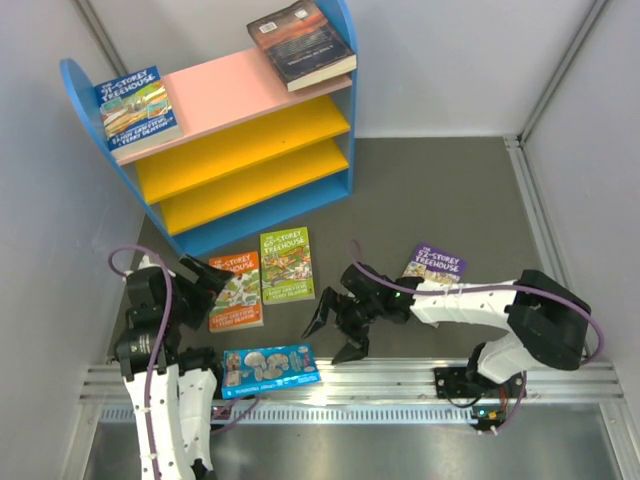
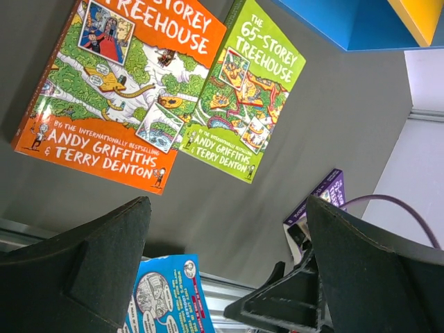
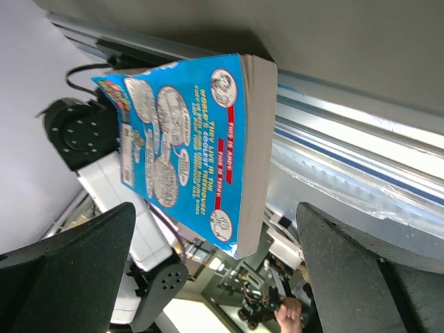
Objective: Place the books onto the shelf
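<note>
The left gripper (image 2: 227, 208) hangs wide open beside the orange book (image 1: 237, 290), which touches the green book (image 1: 286, 265). The right gripper (image 1: 335, 336), also wide open and empty, faces the blue book (image 1: 270, 368) at the near rail (image 1: 400, 380). A dark book (image 1: 300, 42) and one paperback (image 1: 138, 110) lie on the shelf (image 1: 245, 150), on its pink top.

The shelf (image 1: 85, 95) has blue side panels, a pink top board (image 1: 225, 90) and yellow lower boards (image 1: 240, 145). On the dark grey mat (image 1: 430, 190) lie cartoon-patterned covers: orange paperback (image 1: 236, 290), lime-green paperback (image 1: 286, 265), purple paperback (image 1: 436, 266), bright blue paperback (image 1: 270, 368). The far-right dark book (image 1: 300, 42) shows a reddish band.
</note>
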You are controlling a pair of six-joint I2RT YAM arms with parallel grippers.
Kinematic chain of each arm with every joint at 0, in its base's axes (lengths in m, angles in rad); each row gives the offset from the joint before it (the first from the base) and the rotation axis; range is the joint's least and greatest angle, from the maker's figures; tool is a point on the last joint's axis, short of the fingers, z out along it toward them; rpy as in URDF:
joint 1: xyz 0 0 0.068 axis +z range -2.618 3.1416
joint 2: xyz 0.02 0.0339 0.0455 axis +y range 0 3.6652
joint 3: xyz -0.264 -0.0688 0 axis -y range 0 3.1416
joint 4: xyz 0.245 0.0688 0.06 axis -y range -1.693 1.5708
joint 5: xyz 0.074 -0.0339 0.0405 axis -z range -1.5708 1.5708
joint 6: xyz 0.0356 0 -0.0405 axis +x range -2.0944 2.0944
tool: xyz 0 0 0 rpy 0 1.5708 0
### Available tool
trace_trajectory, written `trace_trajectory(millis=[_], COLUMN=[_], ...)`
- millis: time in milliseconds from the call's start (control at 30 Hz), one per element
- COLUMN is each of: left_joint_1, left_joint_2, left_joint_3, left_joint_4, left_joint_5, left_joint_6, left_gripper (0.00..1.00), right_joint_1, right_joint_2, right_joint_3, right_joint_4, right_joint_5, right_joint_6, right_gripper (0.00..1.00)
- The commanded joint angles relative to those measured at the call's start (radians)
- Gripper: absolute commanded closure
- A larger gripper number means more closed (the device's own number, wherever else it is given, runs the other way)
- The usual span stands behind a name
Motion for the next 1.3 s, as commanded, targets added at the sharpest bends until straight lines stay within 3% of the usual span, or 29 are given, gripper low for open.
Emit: trace_trajectory(millis=[0,333,500,533,633,700,733,767,833,900,933,1067,1267], left_joint_1=[0.004,0.003,0.006,0.004,0.004,0.004,0.004,0.004,0.004,0.006,0.006,0.003,-0.012], left_joint_2=[0.008,0.005,0.005,0.005,0.001,-0.001,-0.001,0.004,0.016,0.059,0.077,0.189,0.263], left_joint_3=[0.051,0.042,0.037,0.036,0.028,0.033,0.037,0.042,0.079,0.16,0.193,0.353,0.465], left_joint_4=[0.007,-0.003,0.004,0.006,0.01,0.01,0.012,0.015,0.05,0.059,0.044,0.006,0.076], left_joint_5=[-0.011,-0.015,-0.019,-0.019,-0.017,-0.014,-0.011,0.0,0.046,0.13,0.15,0.273,0.382], left_joint_6=[0.022,0.027,0.025,0.023,0.017,0.017,0.019,0.039,0.086,0.209,0.299,0.449,0.473], left_gripper=[0.02,0.02,0.02,0.02,0.02,0.02,0.02,0.02,0.02,0.01,0.01,0.02,0.02], right_joint_1=[0.043,0.155,0.19,0.195,0.186,0.181,0.172,0.163,0.131,0.094,0.05,-0.076,-0.235], right_joint_2=[0.015,0.132,0.156,0.162,0.198,0.225,0.23,0.227,0.215,0.179,0.153,0.124,0.145], right_joint_3=[0.043,0.083,0.022,0.028,0.045,0.052,0.054,0.057,0.072,0.121,0.149,0.314,0.604], right_joint_4=[-0.039,0.089,0.317,0.325,0.352,0.365,0.363,0.357,0.293,0.204,0.076,-0.185,-0.469], right_joint_5=[-0.021,-0.068,-0.049,-0.045,-0.038,-0.044,-0.045,-0.042,-0.036,-0.024,-0.016,0.013,0.017], right_joint_6=[0.011,0.114,0.25,0.261,0.258,0.256,0.246,0.235,0.183,0.12,0.032,-0.193,-0.435], right_gripper=[0.01,0.0,0.11,0.15,0.56,0.7,0.84,0.89,1.0,1.0,1.0,1.0,1.0])
